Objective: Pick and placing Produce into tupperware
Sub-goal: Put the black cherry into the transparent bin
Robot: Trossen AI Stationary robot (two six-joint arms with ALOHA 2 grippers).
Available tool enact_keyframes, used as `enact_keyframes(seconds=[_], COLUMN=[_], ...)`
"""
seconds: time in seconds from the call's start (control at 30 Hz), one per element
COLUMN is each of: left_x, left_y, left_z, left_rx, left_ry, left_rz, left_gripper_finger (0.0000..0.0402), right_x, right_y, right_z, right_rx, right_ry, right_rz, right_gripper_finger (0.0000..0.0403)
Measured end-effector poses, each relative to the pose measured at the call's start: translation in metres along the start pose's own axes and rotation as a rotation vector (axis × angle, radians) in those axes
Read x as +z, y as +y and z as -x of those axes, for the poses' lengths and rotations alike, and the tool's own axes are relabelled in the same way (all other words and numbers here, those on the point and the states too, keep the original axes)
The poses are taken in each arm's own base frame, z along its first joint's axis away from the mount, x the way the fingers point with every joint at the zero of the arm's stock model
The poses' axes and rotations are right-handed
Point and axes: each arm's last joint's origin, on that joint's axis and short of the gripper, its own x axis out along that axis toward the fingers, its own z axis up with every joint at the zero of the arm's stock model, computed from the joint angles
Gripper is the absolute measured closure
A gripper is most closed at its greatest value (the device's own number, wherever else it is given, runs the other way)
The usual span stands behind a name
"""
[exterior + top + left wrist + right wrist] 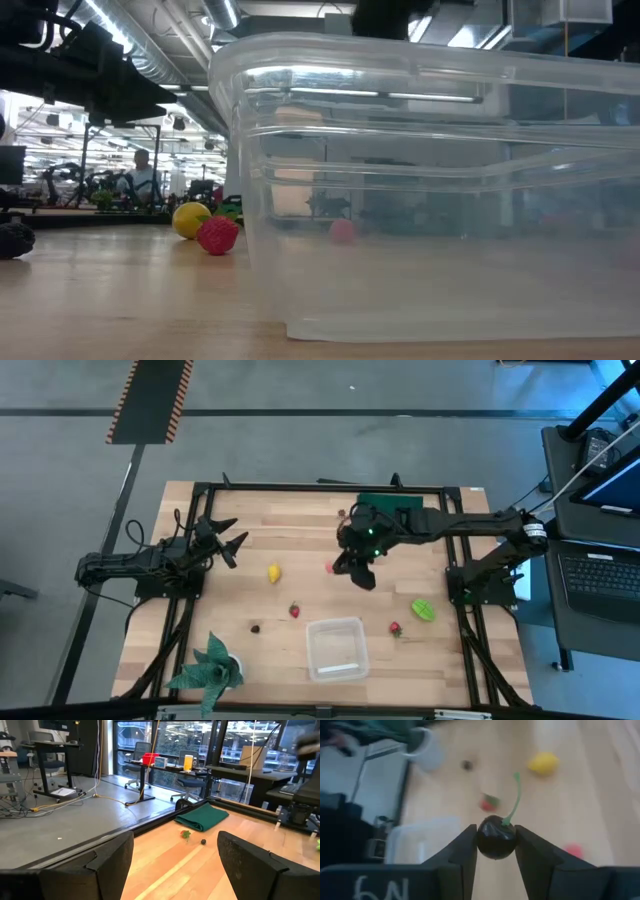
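1. Tupperware (336,648) sits at 6 o'clock on the wooden surface (300,530), upright and holding nothing visible; in the low view its clear wall (430,190) fills most of the frame.
2. Right claw (362,568) hangs over the middle of the surface, at 12 o'clock from the tupperware and well apart from it.
3. In the right wrist view that claw (496,845) is nearly closed, its two fingers (465,852) pressed on either side of a dark cherry (496,839) whose green stem stands up.
4. Left claw (225,540) waits at 9 o'clock near the surface's edge, its fingers (107,857) spread wide with nothing between them.
5. Lemon (274,572) lies at 4 o'clock from the left claw, near it.
6. A red berry (294,610) and a tiny dark piece (255,628) lie at 10 o'clock from the tupperware.
7. Another red berry (395,628) lies just at 2 o'clock from the tupperware, and the light green piece (423,609) is farther out the same way.
8. A pink berry (329,568) lies just at 9 o'clock from the right claw.
9. A dark green pad (388,506) lies at 1 o'clock on the surface; a teal plant (210,668) stands at 7 o'clock.
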Motion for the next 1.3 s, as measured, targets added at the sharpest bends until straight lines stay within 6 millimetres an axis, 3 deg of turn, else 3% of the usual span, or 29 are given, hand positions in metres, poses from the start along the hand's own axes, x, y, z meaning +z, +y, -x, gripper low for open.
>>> enact_keyframes(seconds=[0.2, 0.4, 0.67, 0.83, 1.1, 1.3], left_x=[0.0, 0.0, 0.0, 0.0, 0.0, -0.001], left_y=[0.0, 0.0, 0.0, 0.0, 0.0, 0.0], left_z=[0.0, 0.0, 0.0, 0.0, 0.0, 0.0], left_rx=[0.0, 0.0, 0.0, 0.0, 0.001, 0.001], left_ry=[0.0, 0.0, 0.001, 0.001, 0.004, 0.006], left_rz=[0.0, 0.0, 0.0, 0.0, -0.001, -0.001], left_gripper_finger=[0.0121, 0.0121, 0.0121, 0.0121, 0.0121, 0.0121], right_x=[0.006, -0.005, -0.03, -0.053, -0.083, -0.102], right_y=[0.047, 0.075, 0.1, 0.104, 0.089, 0.082], right_z=[0.003, -0.006, -0.054, -0.1, -0.156, -0.181], right_rx=[0.04, 0.1, 0.14, 0.132, 0.081, 0.046], right_ry=[-0.035, 0.012, 0.169, 0.3, 0.46, 0.539], right_rz=[0.146, 0.207, 0.255, 0.27, 0.241, 0.211], right_gripper_finger=[0.0292, 0.0274, 0.029, 0.0275, 0.0287, 0.027])
